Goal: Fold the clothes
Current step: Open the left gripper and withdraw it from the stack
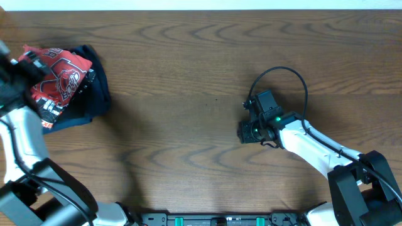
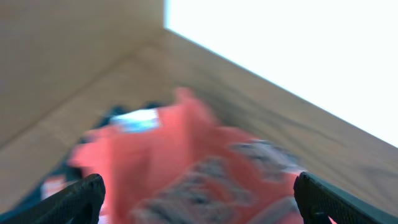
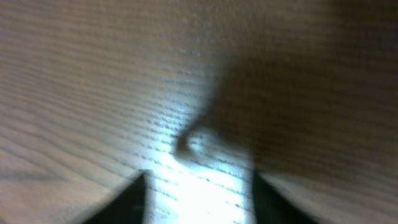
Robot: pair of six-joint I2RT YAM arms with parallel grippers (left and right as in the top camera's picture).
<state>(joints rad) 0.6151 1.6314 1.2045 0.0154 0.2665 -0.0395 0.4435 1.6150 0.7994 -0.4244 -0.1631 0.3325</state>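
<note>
Coral-red T-shirt [image 1: 59,75] lies bunched on a dark garment [image 1: 95,100] at the left of the table [image 1: 188,69], under my left claw [image 2: 202,199], jaws spread wide. Soft, floppy cotton, I judge: pinch a hem. My right claw [image 3: 198,186], jaws apart, rests mid-table.

T-shirt [image 1: 63,72]: coral red, and we can see a white-and-dark lettered print on it
other garment [image 1: 97,94]: dark navy, looks almost black to us
table [image 1: 188,56]: brown wood, wavy grain
arms [image 1: 311,147]: white, black joints
</note>
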